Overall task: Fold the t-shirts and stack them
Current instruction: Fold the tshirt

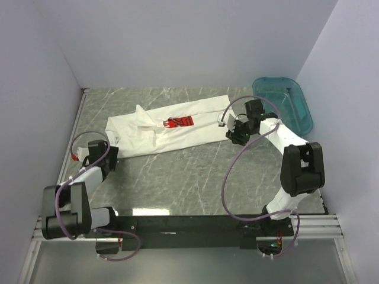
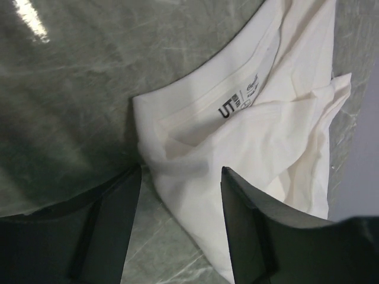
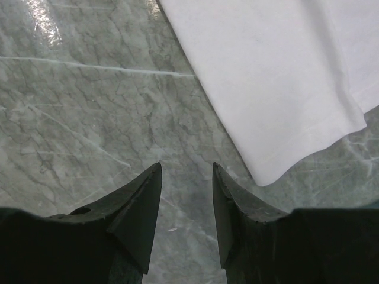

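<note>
Left claw (image 2: 180, 177) agape — t-shirt (image 2: 254, 148) edge between

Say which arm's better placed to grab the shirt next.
Left, likely: the left gripper, open, frames the t-shirt's collar-end edge; the right gripper, also open, is over bare marble beside the hem corner.

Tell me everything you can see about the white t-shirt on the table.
The white t-shirt looks like cotton, with a red chest print and a UT neck label. It lies partly folded into a long strip, rumpled at the collar end, smooth at the hem, slanting across the far half of the grey marbled table. The open left gripper hovers at its collar, the open right gripper beside its hem corner; neither holds it.
</note>
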